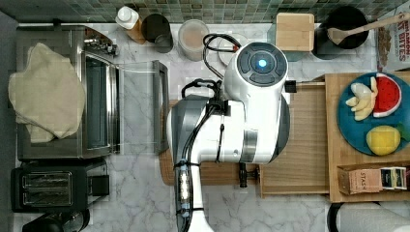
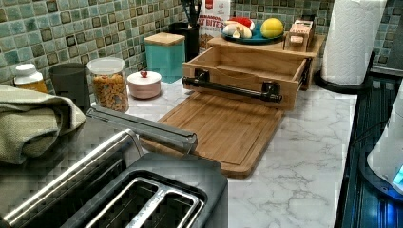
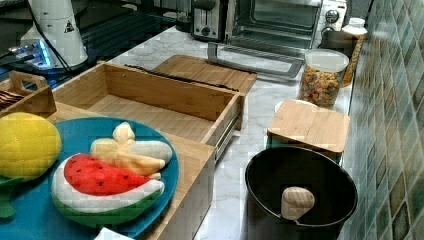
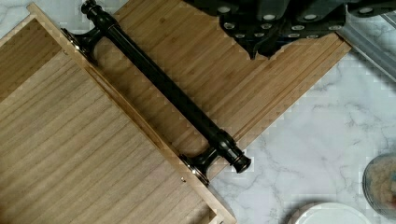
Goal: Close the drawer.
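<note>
The arm [image 1: 251, 116] has glossy white shells with grey joint bands, a dark round cap with a blue light, and black cables. Its base [image 3: 57, 30] carries a triangular warning sticker.

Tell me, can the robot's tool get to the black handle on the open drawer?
Probably yes. In the wrist view the tool hangs over the cutting board right beside the handle of the drawer, and nothing lies between them.
</note>
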Robot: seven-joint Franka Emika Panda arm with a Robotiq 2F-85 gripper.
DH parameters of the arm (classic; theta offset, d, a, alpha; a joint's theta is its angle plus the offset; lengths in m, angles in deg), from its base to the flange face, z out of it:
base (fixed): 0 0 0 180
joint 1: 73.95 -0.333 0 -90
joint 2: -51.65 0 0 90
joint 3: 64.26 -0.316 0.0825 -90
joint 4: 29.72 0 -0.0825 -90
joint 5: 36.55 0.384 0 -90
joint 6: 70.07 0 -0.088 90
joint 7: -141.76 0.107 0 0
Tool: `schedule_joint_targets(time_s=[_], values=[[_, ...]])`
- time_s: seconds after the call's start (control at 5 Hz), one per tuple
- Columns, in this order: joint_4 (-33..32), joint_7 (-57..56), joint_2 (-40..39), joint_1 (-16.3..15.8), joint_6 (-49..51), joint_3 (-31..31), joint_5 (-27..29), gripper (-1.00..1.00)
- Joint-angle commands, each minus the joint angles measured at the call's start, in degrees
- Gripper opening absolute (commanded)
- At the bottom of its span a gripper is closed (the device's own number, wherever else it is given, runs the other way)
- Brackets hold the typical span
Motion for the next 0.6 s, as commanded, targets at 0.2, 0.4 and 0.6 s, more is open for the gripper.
schedule_joint_targets(time_s=[0.2, 0.4, 0.6], values=[[-0.5, 0.0, 0.0, -0.3, 0.0, 0.3, 0.5, -1.00], [-2.0, -4.0, 0.6, -0.1, 1.0, -0.7, 2.3, -1.00], [-10.9, -12.0, 5.4, -1.1, -6.9, -1.6, 3.3, -1.00]])
